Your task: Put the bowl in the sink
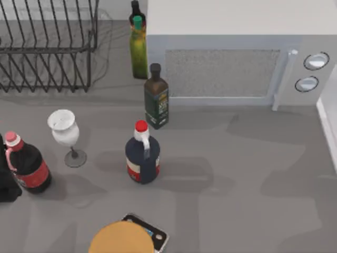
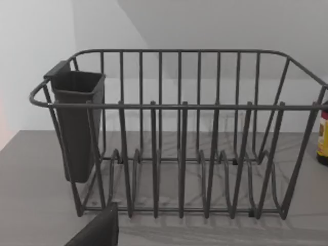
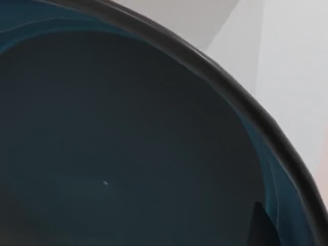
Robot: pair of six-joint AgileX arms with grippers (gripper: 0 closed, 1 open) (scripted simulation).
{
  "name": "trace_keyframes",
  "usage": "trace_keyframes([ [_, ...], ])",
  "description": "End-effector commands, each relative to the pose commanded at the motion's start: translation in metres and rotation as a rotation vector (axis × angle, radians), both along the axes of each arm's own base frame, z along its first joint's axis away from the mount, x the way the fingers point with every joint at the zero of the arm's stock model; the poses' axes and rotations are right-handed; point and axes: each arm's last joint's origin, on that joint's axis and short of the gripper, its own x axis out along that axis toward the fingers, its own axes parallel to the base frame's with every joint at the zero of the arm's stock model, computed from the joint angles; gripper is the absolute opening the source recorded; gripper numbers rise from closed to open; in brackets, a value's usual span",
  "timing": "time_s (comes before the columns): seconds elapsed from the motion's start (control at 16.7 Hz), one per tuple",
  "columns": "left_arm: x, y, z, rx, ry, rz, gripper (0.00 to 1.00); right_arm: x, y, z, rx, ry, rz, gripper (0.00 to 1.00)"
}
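The bowl (image 3: 128,143) is very close in the right wrist view: a teal-blue inside with a darker bottom and a thin dark rim, with pale wall behind it. My right gripper (image 3: 262,228) is shut on the bowl at its rim, one dark fingertip lying against the inner wall. The sink is out of view. My left gripper (image 2: 97,231) hovers low in front of the wire dish rack (image 2: 179,133), and a dark part of that arm (image 1: 6,179) sits at the table's left edge.
On the table stand a white goblet (image 1: 64,132), a cola bottle (image 1: 26,163), a dark jug with a red cap (image 1: 142,155), two oil bottles (image 1: 156,97) (image 1: 138,47), a tan disc (image 1: 122,238) and a microwave (image 1: 237,58). A white edge (image 1: 329,126) runs along the right.
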Motion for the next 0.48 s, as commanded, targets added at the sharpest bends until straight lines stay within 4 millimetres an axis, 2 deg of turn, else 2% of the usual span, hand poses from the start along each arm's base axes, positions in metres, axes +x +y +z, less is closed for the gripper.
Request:
trace_keyframes([
  [0.36, 0.0000, 0.0000, 0.0000, 0.000, 0.000, 0.000, 1.00, 0.0008, -0.0009, -0.0002, 0.003, -0.001, -0.001, 0.00],
  [0.48, 0.0000, 0.0000, 0.0000, 0.000, 0.000, 0.000, 1.00, 0.0077, 0.0055, -0.0059, 0.020, -0.003, 0.027, 0.00],
])
